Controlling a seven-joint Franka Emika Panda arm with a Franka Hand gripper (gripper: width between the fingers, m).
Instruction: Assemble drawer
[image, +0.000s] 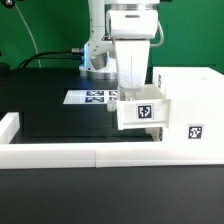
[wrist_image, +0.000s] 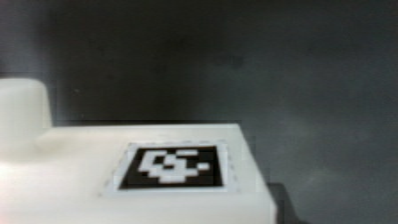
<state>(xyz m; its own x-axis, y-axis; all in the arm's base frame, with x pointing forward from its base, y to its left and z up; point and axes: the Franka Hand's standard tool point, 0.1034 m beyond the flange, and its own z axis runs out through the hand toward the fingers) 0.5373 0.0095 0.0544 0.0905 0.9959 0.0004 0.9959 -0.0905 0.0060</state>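
In the exterior view my gripper reaches down from above and is shut on a small white open-top tray with a square tag on its front. The tray hangs against the left side of the tall white case, which also bears a tag. In the wrist view I see the tray's white face with its tag and a rounded knob; my fingers do not show there. I see no second tray.
The marker board lies flat on the black table behind the tray. A low white wall edges the table's front and the exterior view's left. The robot base stands at the back.
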